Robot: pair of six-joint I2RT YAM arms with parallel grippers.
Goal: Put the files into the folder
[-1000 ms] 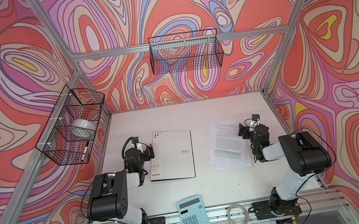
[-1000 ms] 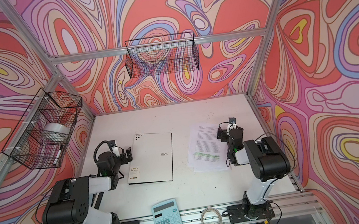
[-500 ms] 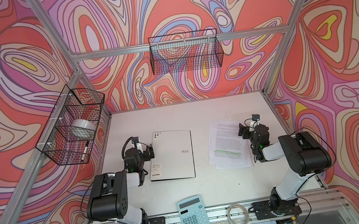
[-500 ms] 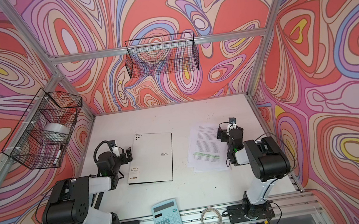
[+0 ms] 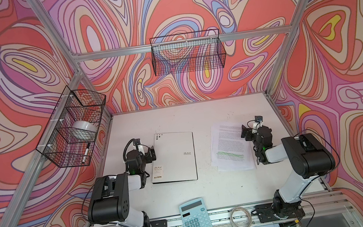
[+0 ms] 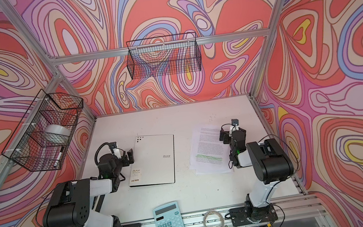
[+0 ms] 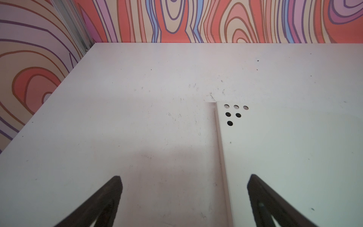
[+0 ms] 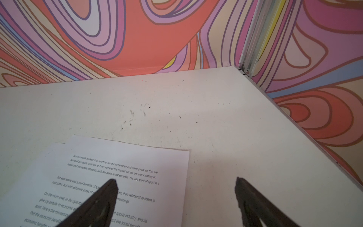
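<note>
The folder [image 5: 174, 158] [image 6: 154, 161] lies closed and flat on the white table, silver-white with "RAY" logos and corner dots. To its right lie the files [image 5: 230, 148] [image 6: 207, 151], loose printed sheets with a green highlighted passage. My left gripper [image 5: 147, 150] [image 6: 125, 155] stands open over the folder's left edge; in the left wrist view one finger is above the folder [image 7: 284, 157] and the other above bare table, the gripper [image 7: 184, 179] empty. My right gripper [image 5: 249, 130] [image 6: 227, 133] is open astride the right edge of the files [image 8: 137, 163], with nothing between its fingers [image 8: 175, 181].
A teal calculator [image 5: 196, 218] and a coil of clear cable [image 5: 239, 217] lie at the table's front edge. A wire basket [image 5: 74, 131] with a tape roll and a marker hangs on the left wall. Another wire basket [image 5: 188, 55] hangs on the back wall.
</note>
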